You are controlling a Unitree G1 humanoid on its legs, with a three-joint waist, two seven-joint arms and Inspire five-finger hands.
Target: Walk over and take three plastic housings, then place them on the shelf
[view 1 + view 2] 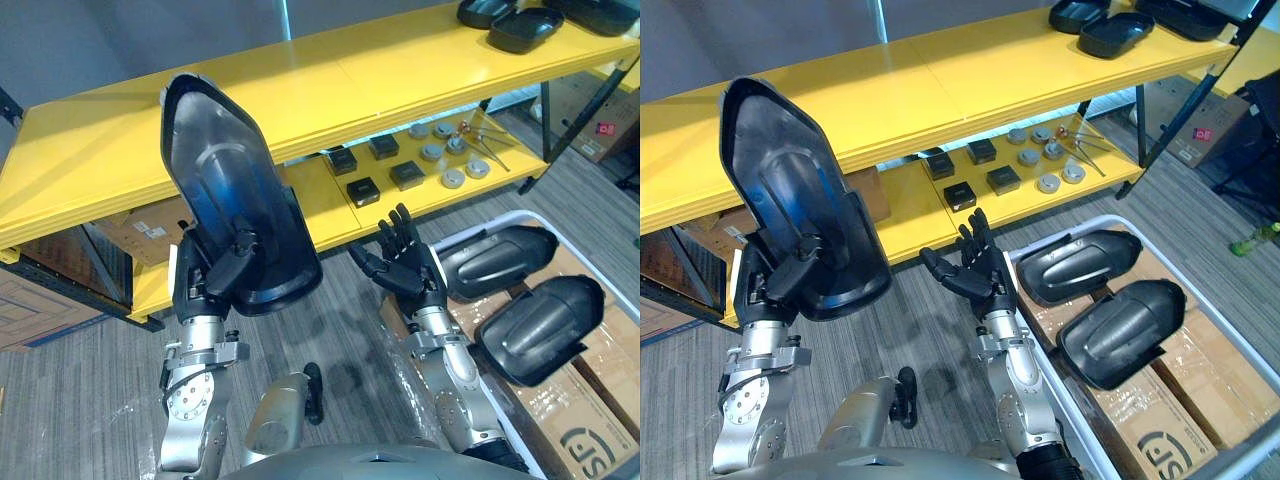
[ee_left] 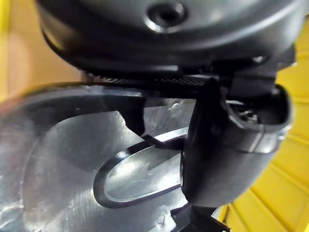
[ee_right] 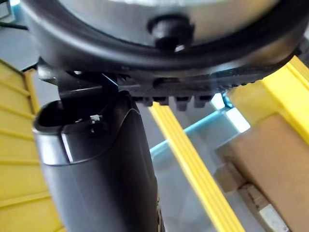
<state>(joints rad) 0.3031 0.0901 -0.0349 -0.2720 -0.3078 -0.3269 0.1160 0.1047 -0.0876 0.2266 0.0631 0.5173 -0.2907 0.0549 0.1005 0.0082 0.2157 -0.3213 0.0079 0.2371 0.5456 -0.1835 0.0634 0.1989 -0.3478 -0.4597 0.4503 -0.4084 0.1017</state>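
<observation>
Left eye view: the left hand (image 1: 225, 275) was closed round the lower end of one plastic housing (image 1: 225, 170), holding it upright before the yellow shelf (image 1: 400, 70), not yet set down. The right hand (image 1: 405, 262) was spread open and empty. Just beside its outer side, a white bin (image 1: 505, 214) held two more housings (image 1: 495, 260) on cardboard boxes (image 1: 590, 420). Dark housings (image 1: 525, 28) lay on the shelf well beyond that hand, so placing seemed partly done.

Left wrist view: the thumb (image 2: 227, 150) clamped the housing's hollow inner face.

Right wrist view: that hand gripped nothing.
</observation>
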